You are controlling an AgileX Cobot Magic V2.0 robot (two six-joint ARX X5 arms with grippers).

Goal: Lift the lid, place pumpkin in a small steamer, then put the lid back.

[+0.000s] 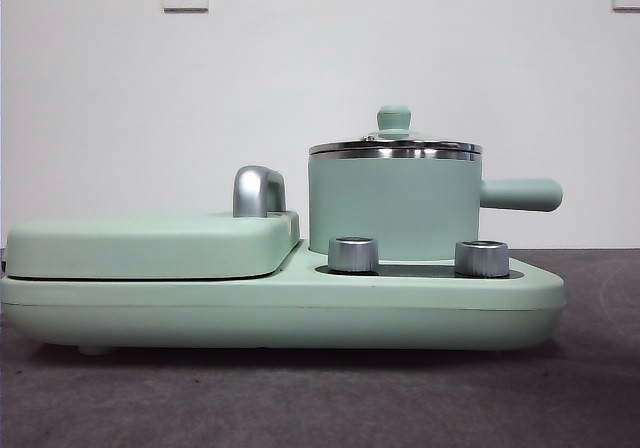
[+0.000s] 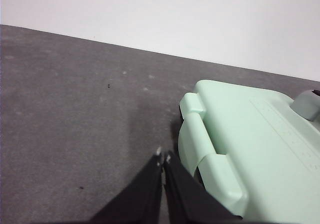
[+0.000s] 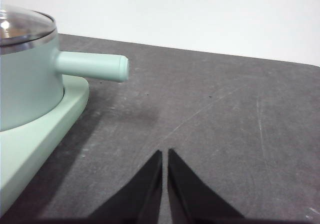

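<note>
**Both pincers closed and idle, lid on the steamer**

Left gripper (image 2: 163,157) hangs over bare grey table (image 2: 75,124) with its two black jaws pressed together, holding nothing. Just beside it lies the end of the flat griddle cover (image 2: 250,134), with its hinge lugs facing the jaws.

Right gripper (image 3: 164,154) also has its jaws together and empty, above the table (image 3: 225,124) beyond the appliance's other end. The steamer's straight handle (image 3: 92,66) points out toward that open stretch of table.

From the front, the steamer (image 1: 395,208) stands upright on the right part of the mint-green base (image 1: 280,313), behind two steel dials (image 1: 353,254). The lid (image 1: 394,146) sits level on the steamer's rim, knob up. The griddle cover (image 1: 150,243) lies shut on the left part, with a chrome handle (image 1: 258,190) rising behind it, between cover and steamer. Neither arm shows in the front view. The pumpkin is not visible in any view.
</note>
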